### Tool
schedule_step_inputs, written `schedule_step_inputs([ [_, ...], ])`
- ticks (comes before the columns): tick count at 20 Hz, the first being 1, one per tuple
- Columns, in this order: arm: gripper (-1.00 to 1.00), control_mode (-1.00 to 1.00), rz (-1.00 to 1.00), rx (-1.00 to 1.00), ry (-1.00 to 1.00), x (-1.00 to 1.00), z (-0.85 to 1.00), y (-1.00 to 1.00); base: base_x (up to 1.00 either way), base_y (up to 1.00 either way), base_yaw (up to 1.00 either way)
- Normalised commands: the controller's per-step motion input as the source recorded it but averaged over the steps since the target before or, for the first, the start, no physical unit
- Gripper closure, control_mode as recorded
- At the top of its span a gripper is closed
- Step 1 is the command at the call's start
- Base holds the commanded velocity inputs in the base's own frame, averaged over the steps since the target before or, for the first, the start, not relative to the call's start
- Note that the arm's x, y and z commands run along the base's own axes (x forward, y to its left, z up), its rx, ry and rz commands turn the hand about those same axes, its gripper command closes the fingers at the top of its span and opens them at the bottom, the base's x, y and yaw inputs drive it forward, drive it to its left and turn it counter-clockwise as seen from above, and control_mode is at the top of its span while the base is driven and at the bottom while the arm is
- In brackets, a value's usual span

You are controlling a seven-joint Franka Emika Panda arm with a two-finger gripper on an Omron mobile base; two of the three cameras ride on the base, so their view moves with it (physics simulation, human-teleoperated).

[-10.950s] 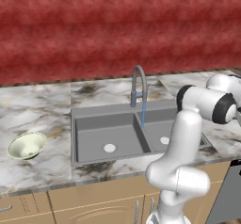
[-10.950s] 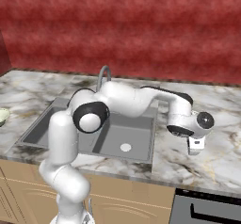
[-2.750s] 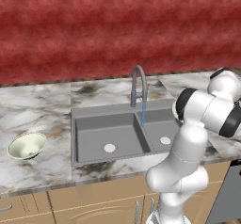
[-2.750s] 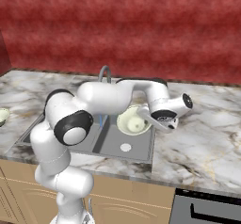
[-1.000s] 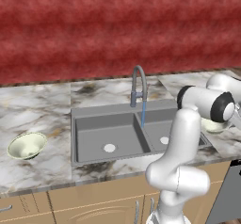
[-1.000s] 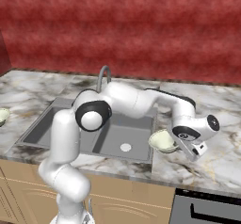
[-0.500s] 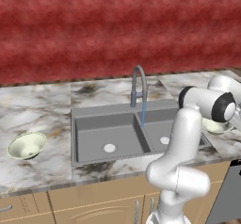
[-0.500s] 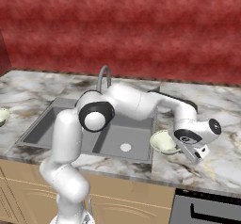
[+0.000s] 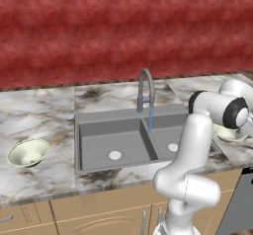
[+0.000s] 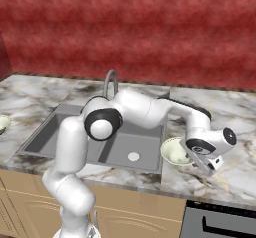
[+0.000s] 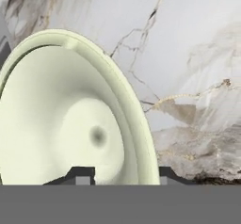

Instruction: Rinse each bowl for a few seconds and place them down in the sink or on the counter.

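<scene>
One pale cream-green bowl point(image 10: 172, 151) sits on the marbled counter point(image 10: 225, 112) just right of the sink point(image 10: 57, 119); it also appears as the bowl point(image 9: 230, 133) behind my arm. My gripper point(image 11: 126, 173) straddles this bowl's point(image 11: 70, 119) rim, its fingertips point(image 11: 84, 173) parted and clear of the rim on both sides, so it is open. The hand point(image 10: 206, 154) hangs low over the counter beside the bowl. A second bowl point(image 9: 27, 152) rests on the counter left of the sink, at the left edge as the bowl point(image 10: 2, 123).
The curved grey faucet point(image 9: 145, 88) runs a thin blue stream into the double-basin sink point(image 9: 108, 114). A dark appliance point(image 10: 220, 222) sits below the counter at the right. A red wall backs the counter. My arm arches over the right basin.
The jaws have parted and let go of the bowl, which now rests on the counter right of the sink. The hand has dropped slightly lower.
</scene>
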Motion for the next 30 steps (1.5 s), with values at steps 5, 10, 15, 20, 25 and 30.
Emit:
schedule_step_inputs([
  [5, -1.00, -1.00, 0.00, -0.05, 0.00, -0.19, 0.49, 0.00, 0.00, 0.00, 0.00],
  [10, -1.00, -1.00, 0.00, -0.17, 0.00, -0.28, 0.80, 0.00, 0.00, 0.00, 0.00],
  [15, -1.00, -1.00, 0.00, -0.22, -0.02, -0.61, 0.74, 0.23, 0.00, 0.00, 0.00],
  [20, -1.00, -1.00, 0.09, -0.35, -0.04, -0.57, 0.49, 0.83, 0.00, 0.00, 0.00],
  [25, -1.00, -1.00, 0.15, -0.33, -0.10, -0.38, 0.42, 0.91, 0.00, 0.00, 0.00],
  [30, -1.00, -1.00, 0.20, -0.29, -0.07, -0.06, 0.56, 0.97, 0.00, 0.00, 0.00],
])
